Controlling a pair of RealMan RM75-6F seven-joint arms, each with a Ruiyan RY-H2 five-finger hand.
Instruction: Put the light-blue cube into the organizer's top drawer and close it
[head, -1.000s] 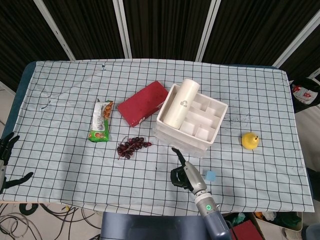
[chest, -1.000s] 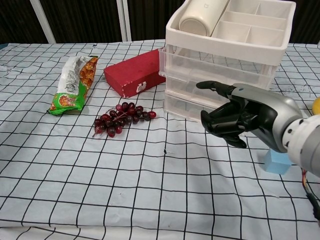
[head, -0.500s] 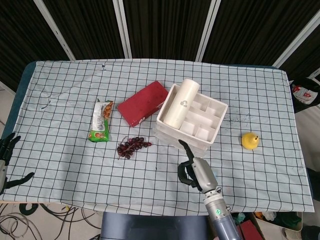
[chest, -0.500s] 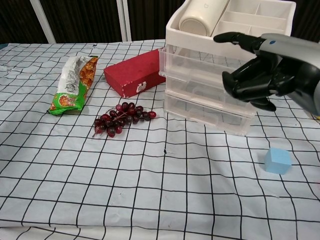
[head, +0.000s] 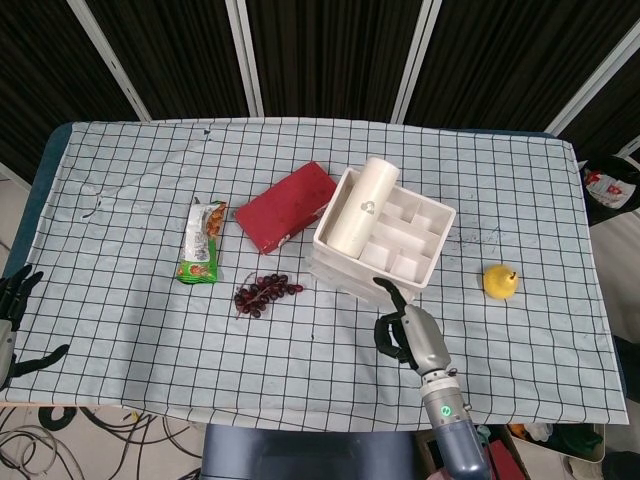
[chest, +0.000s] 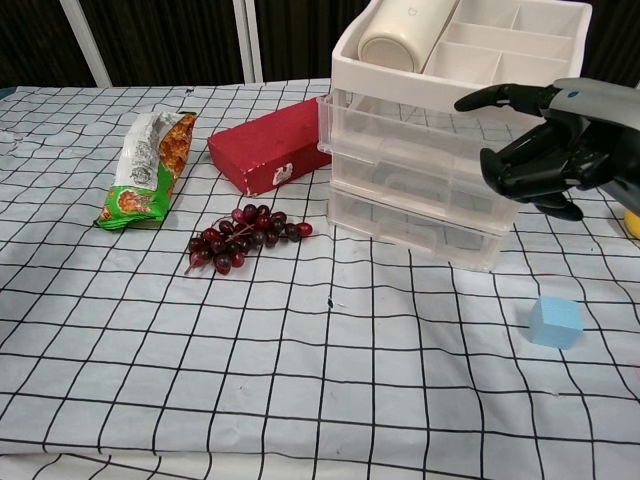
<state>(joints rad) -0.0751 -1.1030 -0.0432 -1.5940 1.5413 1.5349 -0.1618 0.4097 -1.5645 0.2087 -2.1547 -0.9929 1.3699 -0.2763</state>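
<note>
The light-blue cube (chest: 555, 321) lies on the checked cloth at the front right, with nothing touching it; in the head view my right arm hides it. The white organizer (head: 380, 240) (chest: 450, 130) stands mid-table with its top clear drawer (chest: 425, 135) slightly pulled out. My right hand (chest: 555, 150) (head: 408, 335) hovers in front of the organizer's right end at top-drawer height. Its fingers are bent, its thumb stretches left, and it holds nothing. My left hand (head: 12, 300) is at the table's far left edge, fingers spread and empty.
A white cylinder (chest: 405, 35) lies in the organizer's top tray. A red box (chest: 268, 146) sits left of the organizer, dark grapes (chest: 243, 236) in front of it, and a green snack packet (chest: 148, 165) further left. A yellow fruit (head: 500, 281) lies to the right.
My right hand has risen from low over the cloth and moved right, up to the organizer's top drawer level. The cube now shows fully in the chest view. The left hand has stayed put.
</note>
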